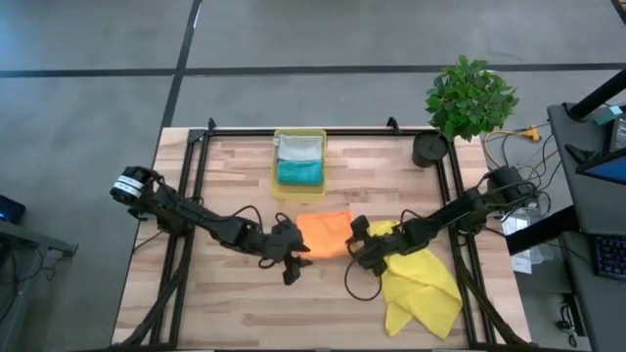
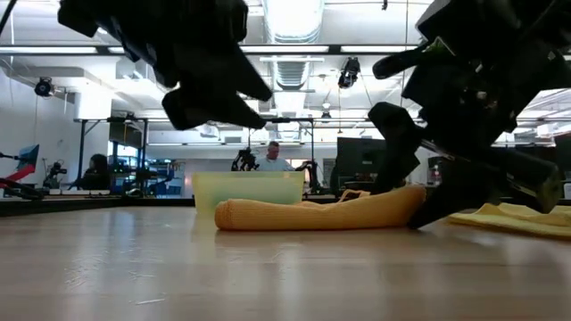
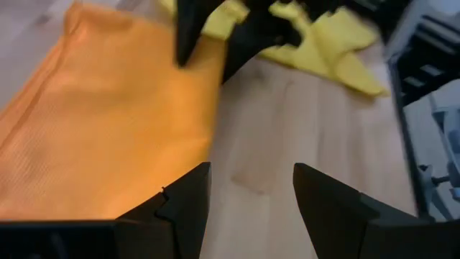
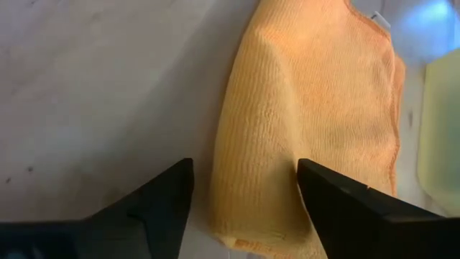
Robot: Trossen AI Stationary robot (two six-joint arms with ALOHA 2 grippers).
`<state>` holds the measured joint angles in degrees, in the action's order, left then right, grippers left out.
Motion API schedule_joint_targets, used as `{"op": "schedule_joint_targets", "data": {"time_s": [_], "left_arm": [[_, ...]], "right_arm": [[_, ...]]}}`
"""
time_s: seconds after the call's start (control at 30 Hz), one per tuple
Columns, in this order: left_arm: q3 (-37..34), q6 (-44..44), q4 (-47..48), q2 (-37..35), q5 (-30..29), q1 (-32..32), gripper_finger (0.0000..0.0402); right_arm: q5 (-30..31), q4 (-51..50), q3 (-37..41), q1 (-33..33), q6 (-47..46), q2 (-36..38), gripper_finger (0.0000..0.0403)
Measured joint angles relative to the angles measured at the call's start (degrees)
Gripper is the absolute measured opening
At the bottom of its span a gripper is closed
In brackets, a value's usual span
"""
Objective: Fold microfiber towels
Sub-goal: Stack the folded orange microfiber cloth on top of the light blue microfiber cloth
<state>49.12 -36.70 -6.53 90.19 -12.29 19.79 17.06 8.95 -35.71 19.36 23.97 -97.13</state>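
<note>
Orange towel [image 1: 325,234] folded, lying flat mid-counter [image 1: 235,303] between both grippers. Left gripper [image 1: 292,256] released, fingers spread, empty, just beside the orange towel's left edge. Right gripper [image 1: 356,242] released too, fingers wide, nothing grasped, at the towel's right edge. Yellow towel [image 1: 423,286] crumpled on the counter under and beyond the right arm. Teal towel [image 1: 299,172] and grey towel [image 1: 299,149] stacked in the yellow tray [image 1: 276,168] farther back.

Four microfiber towels [image 1: 324,235], one yellow plastic tray [image 1: 278,182], one potted plant [image 1: 469,96], two robot arms [image 1: 210,223]
</note>
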Motion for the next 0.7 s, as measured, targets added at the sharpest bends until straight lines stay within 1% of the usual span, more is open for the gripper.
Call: {"op": "schedule_joint_targets", "data": {"time_s": [0.07,0.23,0.4,0.5,0.6,0.7], "left_arm": [[0.16,2.43,-1.20,0.45,-0.59,0.75,0.0185],[1.72,10.95,0.06,4.16,-5.99,2.66,0.0185],[5.62,17.46,0.73,10.86,-6.87,2.78,0.0185],[9.69,19.74,4.38,15.27,-8.75,2.76,0.0185],[14.43,21.88,10.57,19.15,-11.36,2.76,0.0185],[18.53,22.57,16.10,22.08,-15.14,2.76,0.0185]], "right_arm": [[0.17,0.41,0.04,0.20,0.02,-0.10,0.0240],[0.12,0.84,0.27,-0.05,-1.18,1.40,0.0206],[0.53,-1.44,0.36,-0.69,-7.83,1.95,0.0145],[0.22,-2.11,0.36,-0.64,-11.57,1.95,0.0100],[-1.95,-2.44,0.23,-0.68,-15.42,1.95,0.0056],[-4.72,-3.50,-0.71,-0.75,-19.65,1.97,0.0020]]}}
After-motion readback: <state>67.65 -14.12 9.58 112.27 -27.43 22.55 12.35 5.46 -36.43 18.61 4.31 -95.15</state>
